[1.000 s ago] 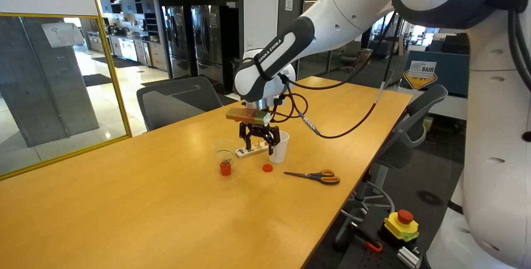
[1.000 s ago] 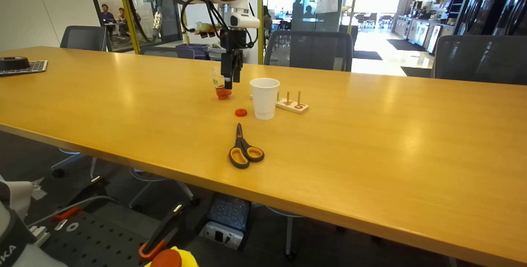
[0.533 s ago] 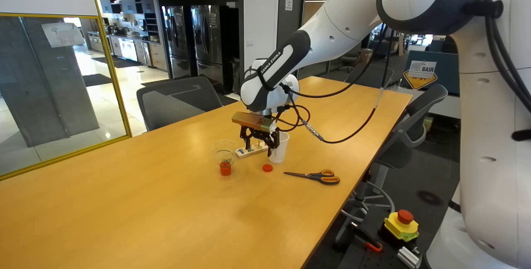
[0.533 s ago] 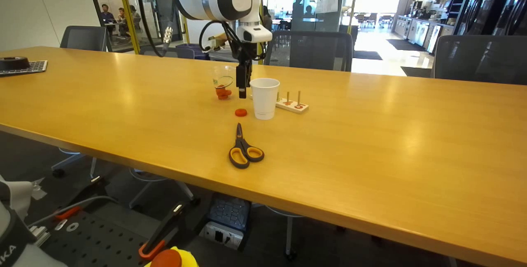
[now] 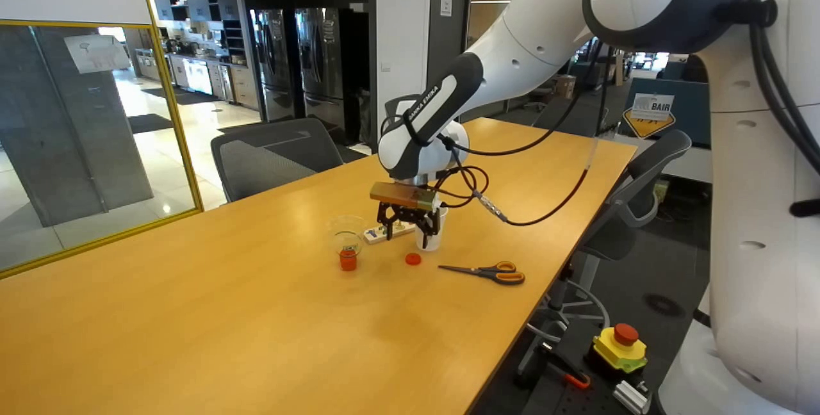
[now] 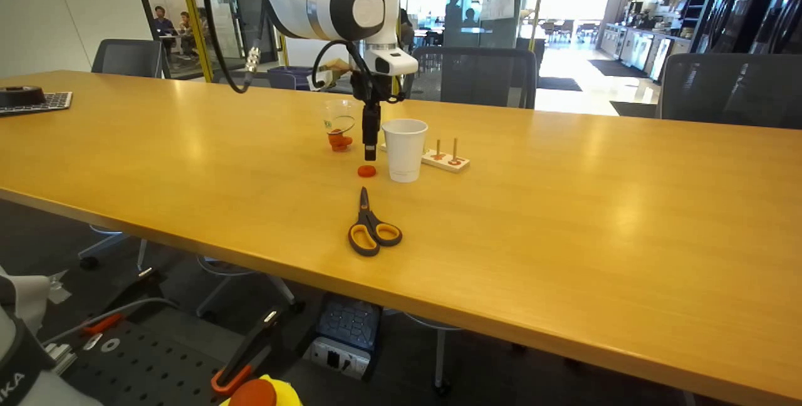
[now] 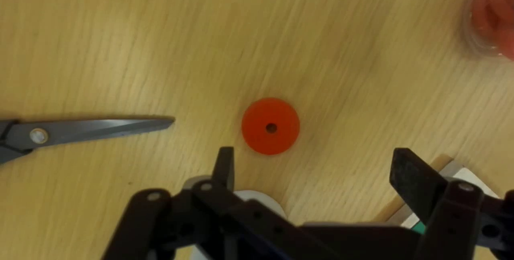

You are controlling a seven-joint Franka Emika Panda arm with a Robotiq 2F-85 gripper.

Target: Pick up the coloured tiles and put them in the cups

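With my empty gripper spread wide, I should centre over the red tile just beside the white cup, descend vertically clear of that cup, then close.

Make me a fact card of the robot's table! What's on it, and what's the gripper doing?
gripper: open, holding nothing, above the table
loose red disc: flat on the table, small hole in its middle, not yet in a cup
clear cup: upright, several red discs inside
white cup: upright, its bottom inside can't be seen
orange-handled scissors: lying flat, tip toward the loose red disc
wooden pegboard: partly hidden behind the white cup in an exterior view
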